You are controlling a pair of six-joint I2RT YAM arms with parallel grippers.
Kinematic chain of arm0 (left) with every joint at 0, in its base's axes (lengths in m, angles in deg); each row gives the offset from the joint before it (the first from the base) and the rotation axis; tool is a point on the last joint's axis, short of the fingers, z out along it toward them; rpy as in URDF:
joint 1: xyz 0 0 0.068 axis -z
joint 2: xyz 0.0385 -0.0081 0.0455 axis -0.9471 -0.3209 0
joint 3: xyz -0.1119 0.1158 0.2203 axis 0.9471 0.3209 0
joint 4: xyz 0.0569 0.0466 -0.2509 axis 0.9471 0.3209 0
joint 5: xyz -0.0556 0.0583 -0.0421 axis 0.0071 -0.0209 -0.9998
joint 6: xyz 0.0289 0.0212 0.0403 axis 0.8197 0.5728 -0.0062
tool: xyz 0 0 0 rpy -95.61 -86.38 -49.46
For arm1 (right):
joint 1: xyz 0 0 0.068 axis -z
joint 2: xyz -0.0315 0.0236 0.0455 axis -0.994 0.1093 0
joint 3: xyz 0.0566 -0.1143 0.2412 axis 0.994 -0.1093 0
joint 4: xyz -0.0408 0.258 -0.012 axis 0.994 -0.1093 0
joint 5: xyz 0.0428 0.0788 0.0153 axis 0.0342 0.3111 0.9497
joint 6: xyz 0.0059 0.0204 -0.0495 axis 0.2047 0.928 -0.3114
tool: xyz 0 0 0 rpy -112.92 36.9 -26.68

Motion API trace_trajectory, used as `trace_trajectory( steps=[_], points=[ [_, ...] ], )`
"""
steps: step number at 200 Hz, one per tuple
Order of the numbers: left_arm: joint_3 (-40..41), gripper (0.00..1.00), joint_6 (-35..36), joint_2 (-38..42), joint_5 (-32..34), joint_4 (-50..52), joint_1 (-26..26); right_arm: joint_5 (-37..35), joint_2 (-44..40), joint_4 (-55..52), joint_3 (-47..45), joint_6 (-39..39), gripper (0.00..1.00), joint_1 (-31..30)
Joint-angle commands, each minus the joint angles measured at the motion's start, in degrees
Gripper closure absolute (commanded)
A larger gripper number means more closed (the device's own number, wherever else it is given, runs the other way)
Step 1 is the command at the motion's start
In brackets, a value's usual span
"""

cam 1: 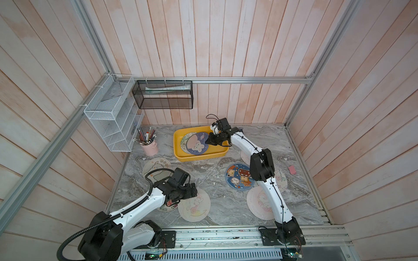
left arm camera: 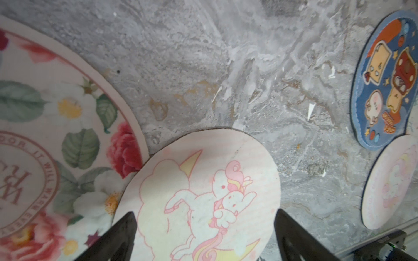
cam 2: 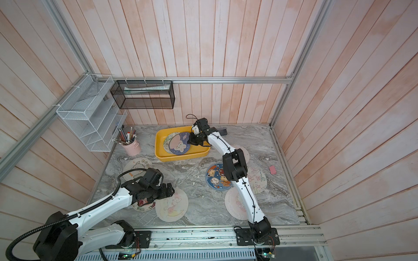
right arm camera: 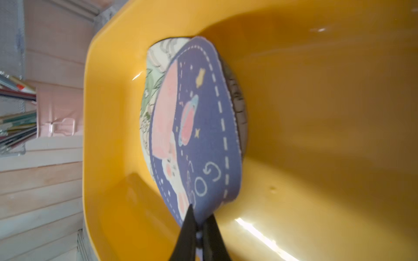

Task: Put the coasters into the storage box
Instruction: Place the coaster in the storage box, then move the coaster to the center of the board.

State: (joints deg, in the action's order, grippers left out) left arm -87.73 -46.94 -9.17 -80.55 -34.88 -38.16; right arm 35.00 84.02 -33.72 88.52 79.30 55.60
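my right pincer [right arm camera: 200,226] was narrow, pinching rim of blue coaster [right arm camera: 203,135] | it sat in box [right arm camera: 106,117], far edge on cream coaster [right arm camera: 156,58], gripped edge raised | rim grip likely because it's too flat otherwise | round, no long axis; print up, sloping down away from pincer | left pincer [left arm camera: 204,213] wide over unicorn coaster [left arm camera: 203,176] on bench [left arm camera: 203,67]
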Motion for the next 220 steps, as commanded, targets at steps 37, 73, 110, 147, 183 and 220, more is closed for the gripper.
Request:
trace_trajectory(
  steps=[37, 73, 110, 147, 183, 220],
  points=[
    [2.1, 0.04, -3.5, 3.2, 1.9, 4.0, -0.3, -5.7, -4.1, -7.8, 1.9, -6.5, 0.25, 0.8],
    [2.4, 0.04, -4.6, 3.9, 2.5, 6.5, -0.2, -6.1, -10.4, -7.1, -3.4, -8.3, 0.24, 0.5],
    [1.8, 0.06, -5.7, 0.6, 2.3, 8.3, 0.7, -6.3, -22.8, -1.6, -19.1, -9.1, 0.22, -1.2],
    [1.2, 0.06, -6.3, -3.8, 1.2, 9.2, 3.8, -6.3, -34.8, 4.8, -35.5, -7.6, 0.20, -1.6],
    [1.7, 0.06, -7.2, -5.5, -1.6, 6.9, 6.6, -6.8, -41.2, 7.5, -44.8, -7.0, 0.20, -1.6],
    [0.3, 0.06, -4.8, -6.6, -3.5, 3.1, 6.9, -7.0, -45.1, 10.0, -51.6, -6.1, 0.19, -1.2]
  ],
)
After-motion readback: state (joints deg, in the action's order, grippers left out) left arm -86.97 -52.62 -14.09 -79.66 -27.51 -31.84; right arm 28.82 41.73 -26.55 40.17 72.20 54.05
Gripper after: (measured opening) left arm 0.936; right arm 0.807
